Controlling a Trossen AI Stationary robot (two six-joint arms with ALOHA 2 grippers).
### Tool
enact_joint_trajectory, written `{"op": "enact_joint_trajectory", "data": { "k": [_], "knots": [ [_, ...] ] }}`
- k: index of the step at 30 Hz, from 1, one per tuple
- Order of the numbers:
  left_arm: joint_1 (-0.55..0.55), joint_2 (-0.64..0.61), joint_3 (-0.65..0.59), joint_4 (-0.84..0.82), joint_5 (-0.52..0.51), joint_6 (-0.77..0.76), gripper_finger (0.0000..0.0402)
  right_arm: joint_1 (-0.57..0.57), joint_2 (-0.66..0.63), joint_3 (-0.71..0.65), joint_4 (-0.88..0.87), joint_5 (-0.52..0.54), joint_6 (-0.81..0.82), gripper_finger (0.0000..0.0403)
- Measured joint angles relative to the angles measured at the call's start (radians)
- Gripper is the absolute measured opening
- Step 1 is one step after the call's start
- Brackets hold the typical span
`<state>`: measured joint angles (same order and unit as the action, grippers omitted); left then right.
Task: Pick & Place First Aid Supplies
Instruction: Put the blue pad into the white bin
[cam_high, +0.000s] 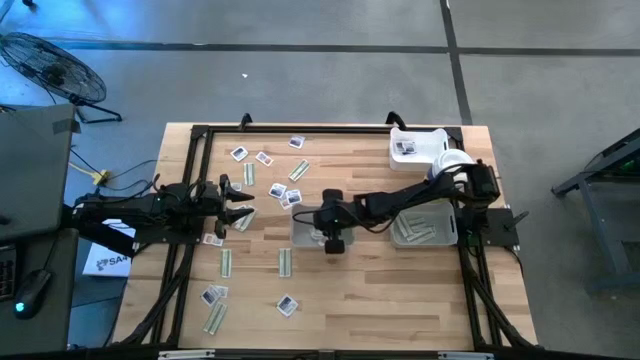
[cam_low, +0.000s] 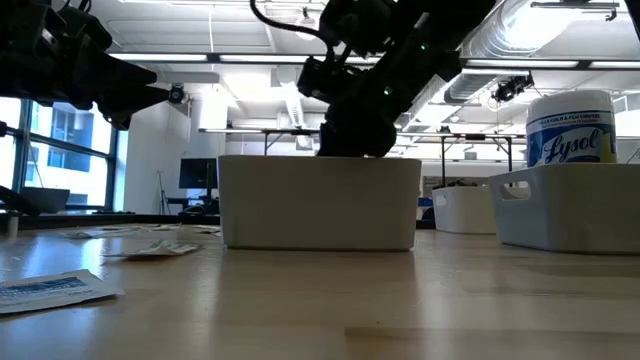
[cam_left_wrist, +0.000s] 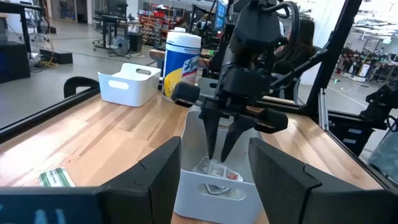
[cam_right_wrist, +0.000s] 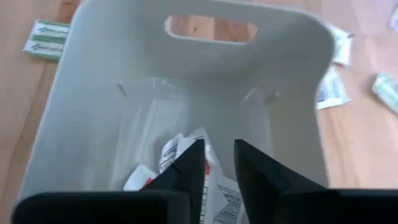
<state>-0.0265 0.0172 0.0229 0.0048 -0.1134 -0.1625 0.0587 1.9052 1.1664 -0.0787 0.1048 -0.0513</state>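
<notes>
A grey tray (cam_high: 300, 235) stands at mid-table with a few white printed packets (cam_right_wrist: 174, 152) lying on its floor. My right gripper (cam_right_wrist: 219, 155) points steeply down into it, and its fingers stand a little apart just above those packets (cam_left_wrist: 217, 171), with nothing between them. More first aid supplies lie loose on the wood: squarish white packets (cam_high: 265, 158) toward the far left and pale green strips (cam_high: 285, 262) nearer the front. My left gripper (cam_high: 240, 205) waits level at the table's left side, partly open and empty.
A second grey tray (cam_high: 425, 230) holding strips sits to the right of the first, under the right arm. A white bin (cam_high: 415, 148) and a white round-lidded bottle (cam_high: 452, 160) stand at the far right corner. A black frame (cam_high: 200, 135) borders the table.
</notes>
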Motion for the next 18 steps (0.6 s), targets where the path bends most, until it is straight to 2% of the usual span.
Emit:
{"op": "enact_joint_trajectory", "data": {
  "k": [7,13,18],
  "knots": [
    [0.0,0.0,0.0,0.0,0.0,0.0,0.0186,0.075,-0.013,0.05,0.015,0.055,-0.034,0.0111],
    [0.0,0.0,0.0,0.0,0.0,0.0,0.0186,0.146,-0.013,0.156,0.019,0.044,-0.043,0.0119],
    [0.0,0.0,0.0,0.0,0.0,0.0,0.0186,0.222,-0.013,0.178,0.099,0.026,-0.039,0.012]
  ]
}}
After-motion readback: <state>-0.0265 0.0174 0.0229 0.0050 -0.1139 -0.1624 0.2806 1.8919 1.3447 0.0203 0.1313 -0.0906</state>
